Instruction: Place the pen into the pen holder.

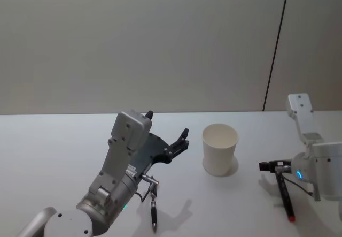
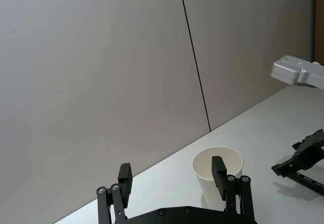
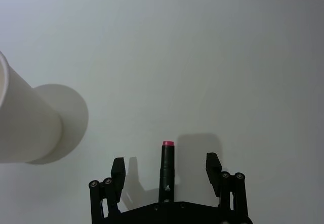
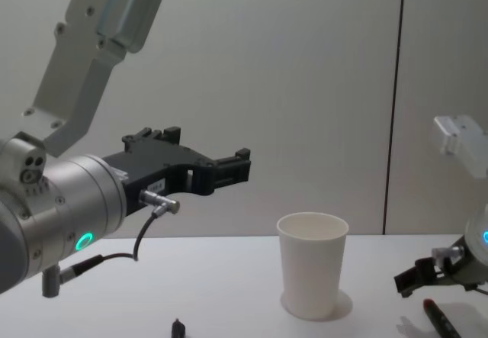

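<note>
The right end effector (image 3: 165,162) sits open astride the pen (image 3: 167,169), which lies flat toward the right edge of the worktop (image 1: 53,151), pen holder (image 1: 219,148) upright nearer the middle; best approach, I judge: drop squarely, pinch mid-barrel, lift level; left end effector (image 2: 171,169) hangs open, raised, idle.

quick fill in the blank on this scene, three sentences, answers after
The pen holder stands ___ on the table.
The right gripper straddles the red-tipped pen with its fingers ___.
The left gripper, high above the table, holds ___.
Missing words: upright; open; nothing.
</note>
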